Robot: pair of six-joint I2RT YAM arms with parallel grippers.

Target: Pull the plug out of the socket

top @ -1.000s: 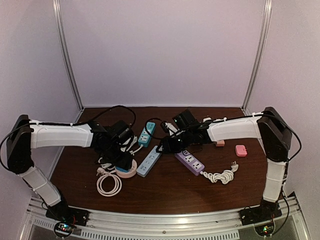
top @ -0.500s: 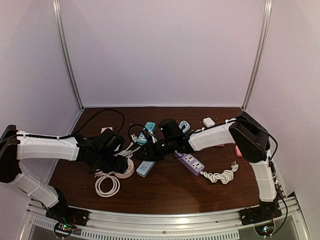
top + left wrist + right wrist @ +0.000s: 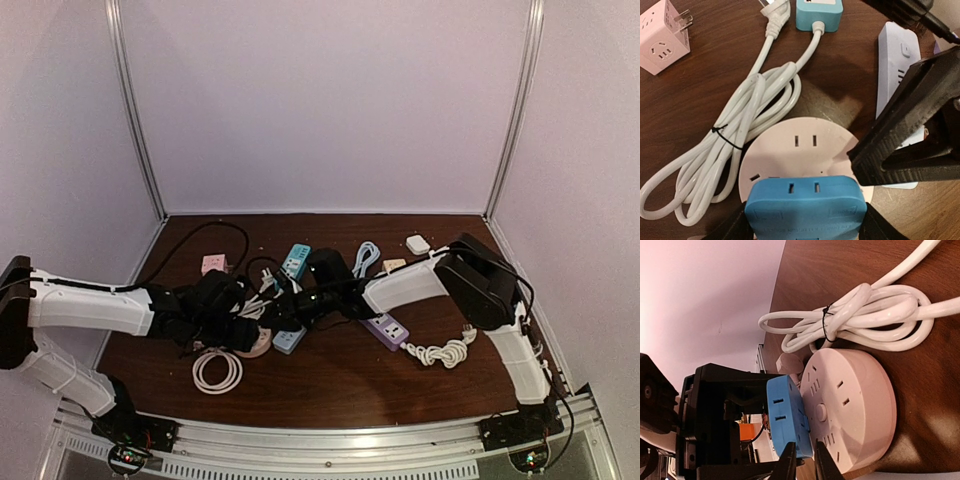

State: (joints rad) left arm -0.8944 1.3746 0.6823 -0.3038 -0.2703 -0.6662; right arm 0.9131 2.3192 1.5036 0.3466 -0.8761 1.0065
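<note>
The left end effector clamps the blue plug.

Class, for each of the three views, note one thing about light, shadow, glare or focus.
Top view: soft purplish light, glare on the metal rail. Left wrist view: cord sharp; socket casts a dark shadow on the table. Right wrist view: wall washed out to pale pink; plug and socket in focus.

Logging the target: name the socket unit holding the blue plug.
The round pale-pink socket: the blue plug sits in its face. The teal strip, pink cube and pale strip show none.
</note>
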